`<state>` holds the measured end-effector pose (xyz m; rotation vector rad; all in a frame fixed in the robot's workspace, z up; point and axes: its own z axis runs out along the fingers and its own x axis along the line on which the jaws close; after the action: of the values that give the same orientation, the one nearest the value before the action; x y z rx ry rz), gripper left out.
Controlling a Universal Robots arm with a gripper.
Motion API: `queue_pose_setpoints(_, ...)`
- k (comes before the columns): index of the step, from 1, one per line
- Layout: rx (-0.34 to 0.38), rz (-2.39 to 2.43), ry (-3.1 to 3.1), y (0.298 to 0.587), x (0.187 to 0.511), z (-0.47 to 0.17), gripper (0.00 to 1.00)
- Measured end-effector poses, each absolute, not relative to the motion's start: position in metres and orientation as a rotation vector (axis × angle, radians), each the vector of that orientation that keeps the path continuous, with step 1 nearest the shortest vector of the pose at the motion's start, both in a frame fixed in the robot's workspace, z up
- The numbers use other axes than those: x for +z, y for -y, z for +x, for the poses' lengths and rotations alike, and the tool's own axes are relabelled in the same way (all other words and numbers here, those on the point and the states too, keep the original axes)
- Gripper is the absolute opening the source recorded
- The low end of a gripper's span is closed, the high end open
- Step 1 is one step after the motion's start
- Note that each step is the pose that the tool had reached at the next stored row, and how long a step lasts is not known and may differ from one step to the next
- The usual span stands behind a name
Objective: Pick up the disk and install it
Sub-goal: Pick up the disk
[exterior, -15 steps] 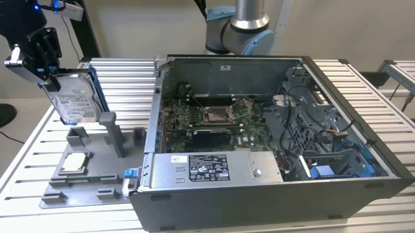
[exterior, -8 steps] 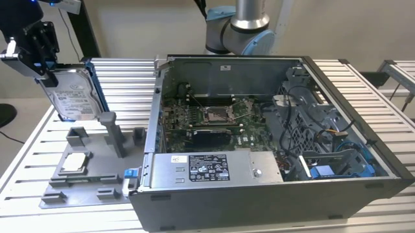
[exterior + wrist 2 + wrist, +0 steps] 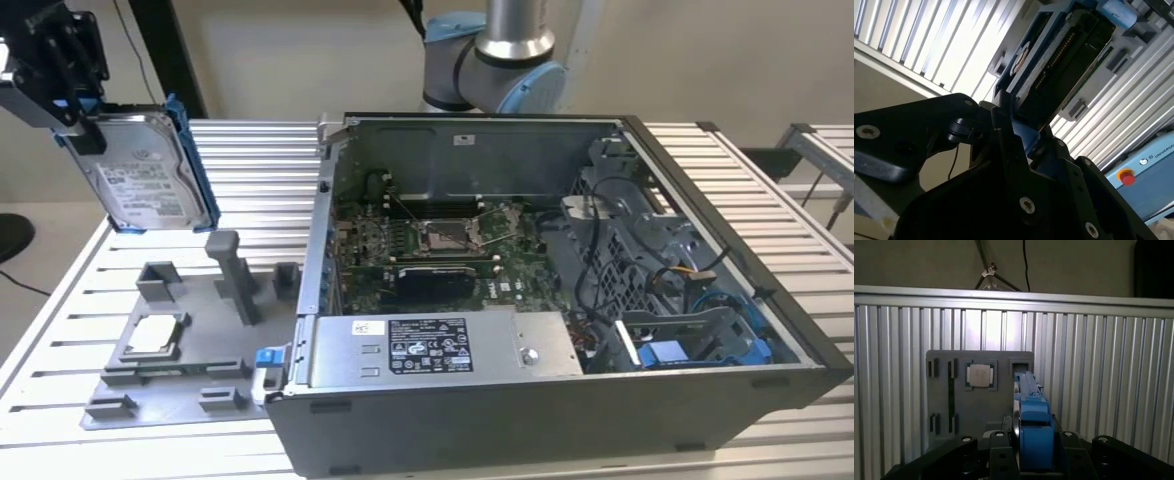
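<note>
The disk [image 3: 144, 172], a silver-grey drive with a white label in a blue carrier, hangs tilted in the air above the grey fixture plate [image 3: 174, 350] at the exterior view's left. My black gripper [image 3: 78, 122] is shut on its upper end. In the first wrist view the disk [image 3: 1032, 425] shows edge-on between the fingers [image 3: 999, 457]. The second wrist view shows the disk's [image 3: 1059, 65] connector edge and blue frame rising from the gripper [image 3: 1019, 137]. The open computer case [image 3: 561, 300] stands to the exterior view's right, well apart from the disk.
A small square silver chip [image 3: 151, 335] lies in the fixture plate, also seen as the chip [image 3: 980, 375] in the first wrist view. Upright grey posts [image 3: 230, 270] stand on the plate below the disk. Inside the case are the motherboard [image 3: 427, 240], a grey labelled box [image 3: 441, 345] and a blue-lined bay [image 3: 687, 345].
</note>
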<state>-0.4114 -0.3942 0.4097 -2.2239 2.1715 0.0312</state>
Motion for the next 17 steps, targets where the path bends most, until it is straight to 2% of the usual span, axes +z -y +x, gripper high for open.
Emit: queue_pose_setpoints(17,0.031,-2.224,-2.171,0.394,0.482,-0.411,0.00)
